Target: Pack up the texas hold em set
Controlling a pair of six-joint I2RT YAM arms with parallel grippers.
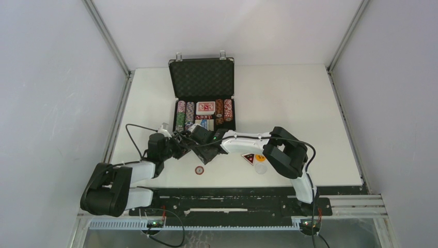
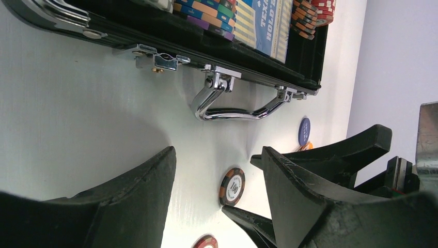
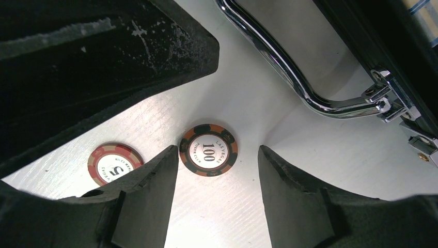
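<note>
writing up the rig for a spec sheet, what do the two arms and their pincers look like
Both the left arm and right arm have glossy white link shells between bulky black joint housings. A thin black cable runs along each. The left pincer and right pincer each have two matte black, wedge-shaped fingers tapering to blunt tips.

Top view: the left arm [image 1: 135,174], at 7 o'clock, has white links between bulky black joint housings, with a thin black cable [image 1: 128,129] looping at its 12 o'clock. The right arm [image 1: 247,144], at 5 o'clock, has the same build, its own black lead [image 1: 314,160] trailing behind the elbow. Wrist views: matt black, wedge-shaped fingers [image 3: 147,201].
</note>
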